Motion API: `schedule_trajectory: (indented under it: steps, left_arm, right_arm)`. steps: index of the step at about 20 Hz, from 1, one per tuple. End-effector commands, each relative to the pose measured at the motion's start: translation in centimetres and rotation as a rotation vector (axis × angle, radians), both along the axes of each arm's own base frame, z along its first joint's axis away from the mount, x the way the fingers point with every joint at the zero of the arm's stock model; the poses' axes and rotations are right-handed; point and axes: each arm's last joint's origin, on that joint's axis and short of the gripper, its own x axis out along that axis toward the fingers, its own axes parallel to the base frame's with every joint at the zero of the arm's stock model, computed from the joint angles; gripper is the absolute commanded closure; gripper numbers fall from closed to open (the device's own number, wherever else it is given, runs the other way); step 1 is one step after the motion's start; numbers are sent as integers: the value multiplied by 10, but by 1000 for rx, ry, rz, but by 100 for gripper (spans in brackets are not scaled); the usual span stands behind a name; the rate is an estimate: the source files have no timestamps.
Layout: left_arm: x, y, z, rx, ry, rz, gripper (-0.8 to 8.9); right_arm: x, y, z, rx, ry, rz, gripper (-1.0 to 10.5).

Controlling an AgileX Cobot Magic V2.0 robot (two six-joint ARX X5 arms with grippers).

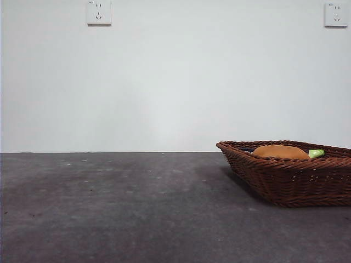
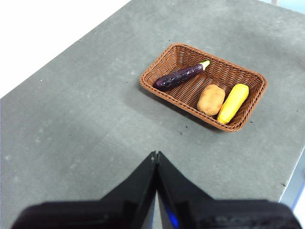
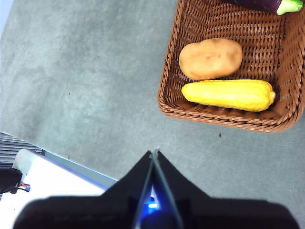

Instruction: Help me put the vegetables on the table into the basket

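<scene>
A dark grey counter [image 1: 109,208] stretches bare across the left of the front view. At about four o'clock sits a brown wicker basket [image 1: 290,183] holding all three vegetables: eggplant [image 2: 178,76], potato [image 2: 211,99] and corn cob [image 2: 233,102], side by side. The left gripper [image 2: 156,153] and right gripper [image 3: 155,151] hang clenched and empty above the counter.

Front view looks level; both wrist views overlook the basket [image 2: 248,107].
</scene>
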Motion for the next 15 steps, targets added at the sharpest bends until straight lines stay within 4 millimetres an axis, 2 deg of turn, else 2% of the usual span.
schedule_trajectory:
  steps: [1,8,15]
  left_arm:
    - [1,0,0,-7,2,5,818]
    - [1,0,0,-7,3,5,818]
    - [-2,1,3,-35,-13,17,817]
  right_arm:
    - [3,-1,-1,-8,-14,7,945]
    - [20,-4,0,-43,-99,-3,945]
    - [38,-11,3,-179,-208,-75,945]
